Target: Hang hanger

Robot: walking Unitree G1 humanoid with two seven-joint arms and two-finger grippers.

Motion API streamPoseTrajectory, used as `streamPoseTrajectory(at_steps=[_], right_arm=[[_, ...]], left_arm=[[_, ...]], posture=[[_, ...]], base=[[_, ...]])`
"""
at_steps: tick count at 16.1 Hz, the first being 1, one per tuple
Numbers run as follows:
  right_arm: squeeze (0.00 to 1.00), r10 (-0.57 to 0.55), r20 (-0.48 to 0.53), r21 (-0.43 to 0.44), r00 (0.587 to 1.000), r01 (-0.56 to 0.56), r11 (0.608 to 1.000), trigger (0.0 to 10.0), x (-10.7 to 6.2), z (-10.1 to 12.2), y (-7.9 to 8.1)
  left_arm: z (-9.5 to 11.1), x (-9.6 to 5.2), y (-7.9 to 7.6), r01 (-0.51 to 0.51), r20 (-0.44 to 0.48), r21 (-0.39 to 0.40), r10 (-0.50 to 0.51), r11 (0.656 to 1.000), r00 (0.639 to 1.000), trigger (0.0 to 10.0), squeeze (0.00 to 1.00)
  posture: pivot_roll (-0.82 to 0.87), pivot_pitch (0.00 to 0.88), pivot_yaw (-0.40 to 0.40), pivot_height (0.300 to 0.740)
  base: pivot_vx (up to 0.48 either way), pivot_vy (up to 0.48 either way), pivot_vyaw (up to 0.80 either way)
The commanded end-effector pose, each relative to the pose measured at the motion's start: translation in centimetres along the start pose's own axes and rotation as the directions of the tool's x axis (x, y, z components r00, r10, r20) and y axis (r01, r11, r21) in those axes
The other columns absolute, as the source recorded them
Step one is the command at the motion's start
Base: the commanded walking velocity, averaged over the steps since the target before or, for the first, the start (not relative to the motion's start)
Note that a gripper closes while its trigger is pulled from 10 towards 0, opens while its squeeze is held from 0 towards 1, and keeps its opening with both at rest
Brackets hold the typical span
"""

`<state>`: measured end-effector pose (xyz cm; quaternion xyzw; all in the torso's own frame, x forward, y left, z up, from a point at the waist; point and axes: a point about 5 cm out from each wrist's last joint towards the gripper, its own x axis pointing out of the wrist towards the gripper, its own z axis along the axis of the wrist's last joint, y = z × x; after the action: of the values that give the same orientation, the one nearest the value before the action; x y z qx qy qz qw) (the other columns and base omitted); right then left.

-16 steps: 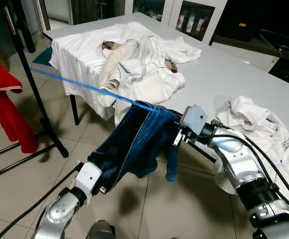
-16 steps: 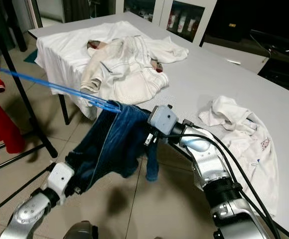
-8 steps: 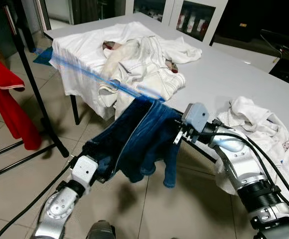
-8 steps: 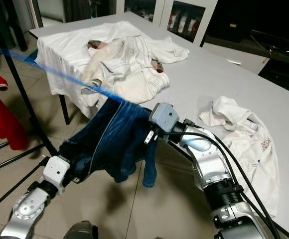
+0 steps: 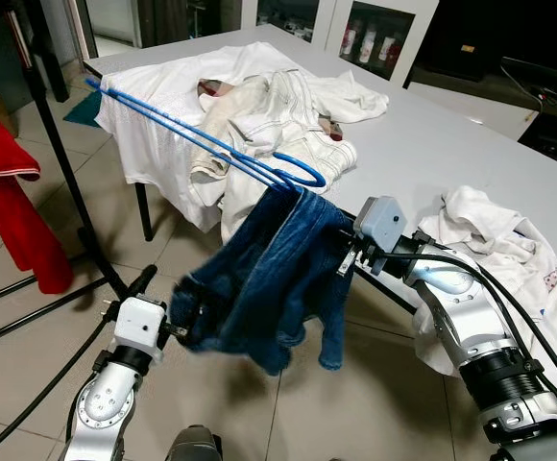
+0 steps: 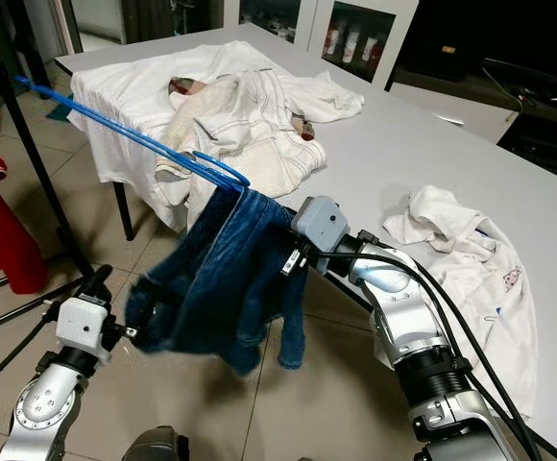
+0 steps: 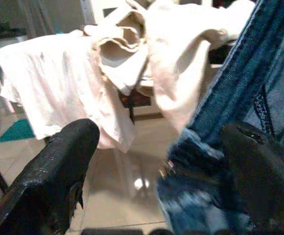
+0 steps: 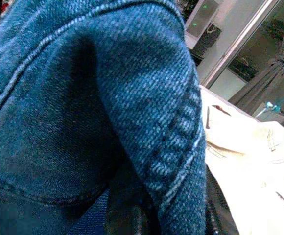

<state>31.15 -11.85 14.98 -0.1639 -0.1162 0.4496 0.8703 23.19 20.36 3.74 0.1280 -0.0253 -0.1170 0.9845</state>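
Hanger [image 5: 202, 144] is only partly in the jeans' waist; your right gripper [image 5: 341, 261] holds them up, buried in denim, fingers untellable, and your left gripper [image 7: 147, 171] is spread, one finger against denim. Next, take hold of the jeans' waist again with your left gripper.

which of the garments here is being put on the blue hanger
The dark blue denim jeans, with the blue plastic hanger partly in their waist, between the two arms. The white and cream clothes lie heaped on the grey table; the red shirt hangs apart at the left.
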Motion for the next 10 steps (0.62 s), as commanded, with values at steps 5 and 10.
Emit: streamPoseTrajectory(at_steps=[5, 10], right_arm=[[0.00, -0.049, 0.018, -0.023, 0.999, 0.050, 0.998, 0.0, -0.4, 0.7, -1.1], [0.00, -0.024, 0.038, -0.026, 0.999, 0.025, 0.999, 0.0, -0.2, 1.3, -0.8]], left_arm=[[-2.1, -0.7, -2.5, 0.083, -0.125, -0.150, -0.102, 0.985, 0.987, 10.0, 0.00], [-3.5, -0.5, -3.6, 0.129, -0.216, -0.256, -0.186, 0.958, 0.959, 10.0, 0.00]], posture=[[0.20, 0.010, -0.120, 0.710], [0.19, 0.009, -0.120, 0.710]], base=[[0.000, 0.000, 0.00], [0.000, 0.000, 0.00]])
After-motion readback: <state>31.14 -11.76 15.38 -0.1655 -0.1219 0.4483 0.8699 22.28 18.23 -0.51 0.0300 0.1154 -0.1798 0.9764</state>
